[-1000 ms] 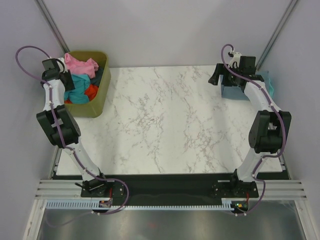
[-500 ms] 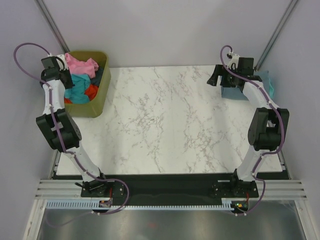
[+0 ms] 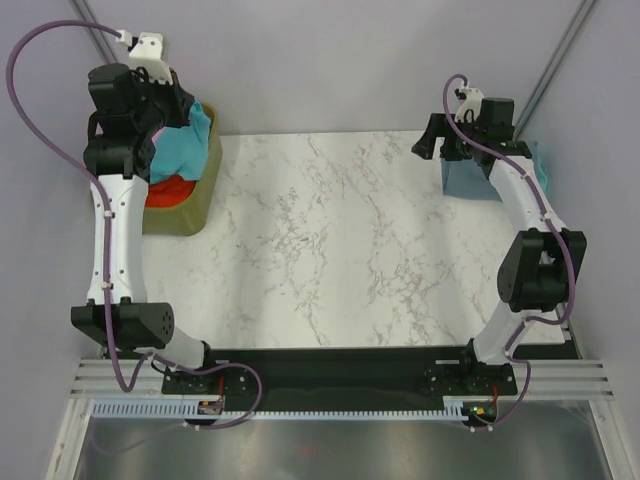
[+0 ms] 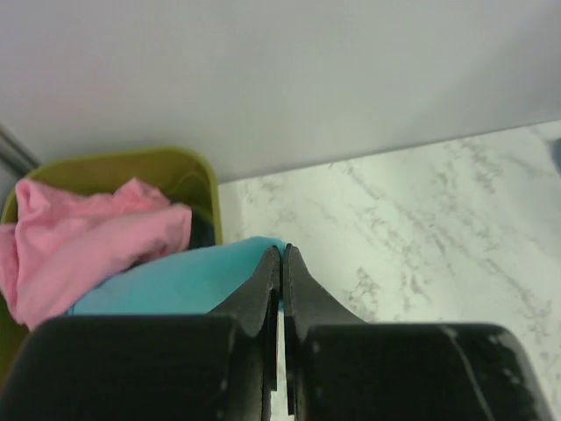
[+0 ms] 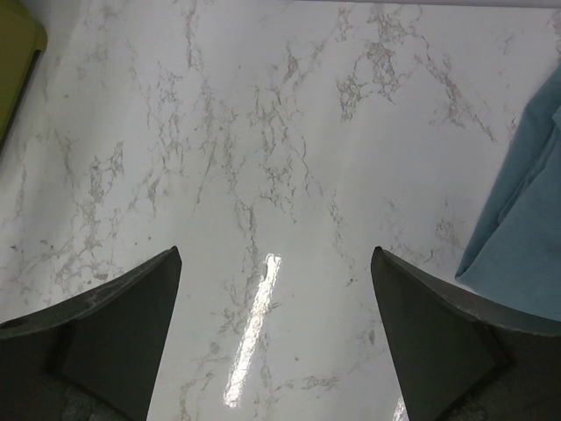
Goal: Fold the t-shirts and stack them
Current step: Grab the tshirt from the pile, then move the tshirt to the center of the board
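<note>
My left gripper is raised above the olive-green bin, shut on a fold of the bright teal t-shirt, which hangs from it into the bin. In the left wrist view the jaws pinch the teal cloth, with the pink t-shirt beyond it in the bin. The orange-red t-shirt lies in the bin. My right gripper is open and empty above the table, next to the folded grey-blue t-shirt, which also shows in the right wrist view.
The marble table spreads between the arms. The bin stands at its back left corner, and its corner shows in the right wrist view. A bit of teal cloth lies at the table's right edge behind the right arm. Grey walls close in the back and sides.
My left arm has risen sharply and lifted the teal t-shirt partly out of the bin. My right gripper has moved slightly up.
</note>
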Available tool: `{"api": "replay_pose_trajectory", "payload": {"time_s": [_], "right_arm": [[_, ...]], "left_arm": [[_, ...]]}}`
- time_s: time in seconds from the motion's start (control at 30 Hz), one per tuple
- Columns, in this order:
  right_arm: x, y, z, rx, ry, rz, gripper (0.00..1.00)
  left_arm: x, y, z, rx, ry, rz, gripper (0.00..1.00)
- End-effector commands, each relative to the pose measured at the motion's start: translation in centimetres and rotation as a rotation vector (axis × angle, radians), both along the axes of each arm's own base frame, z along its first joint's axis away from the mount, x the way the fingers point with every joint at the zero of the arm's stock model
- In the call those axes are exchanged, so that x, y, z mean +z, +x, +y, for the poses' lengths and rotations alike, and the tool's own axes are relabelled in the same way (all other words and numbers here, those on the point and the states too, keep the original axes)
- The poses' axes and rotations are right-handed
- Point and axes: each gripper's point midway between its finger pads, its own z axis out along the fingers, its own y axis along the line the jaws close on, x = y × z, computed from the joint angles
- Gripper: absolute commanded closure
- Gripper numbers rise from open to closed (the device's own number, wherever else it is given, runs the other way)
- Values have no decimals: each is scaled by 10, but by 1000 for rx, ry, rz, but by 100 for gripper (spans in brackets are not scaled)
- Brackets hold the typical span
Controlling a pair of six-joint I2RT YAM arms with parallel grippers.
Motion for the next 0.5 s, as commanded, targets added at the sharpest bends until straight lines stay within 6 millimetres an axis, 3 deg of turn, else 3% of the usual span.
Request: {"api": "replay_pose_trajectory", "payload": {"time_s": [0.0, 0.03, 0.1, 0.17, 0.3, 0.47], "right_arm": [[54, -19, 2, -1, 18, -85, 2], [58, -27, 1, -15, 30, -83, 2], [61, -35, -1, -25, 122, -42, 2], [56, -43, 1, -10, 184, -2, 2], [66, -57, 9, 43, 202, -29, 2], [95, -70, 11, 62, 185, -112, 2]], "left_arm": [[82, -35, -52, -174, -105, -191, 98], [92, -42, -56, -197, -111, -212, 98], [106, -62, -95, -329, -126, -237, 98], [112, -78, -114, -400, -133, -246, 98], [115, -107, -168, -586, -145, -244, 98], [130, -127, -204, -708, -153, -277, 98]]}}
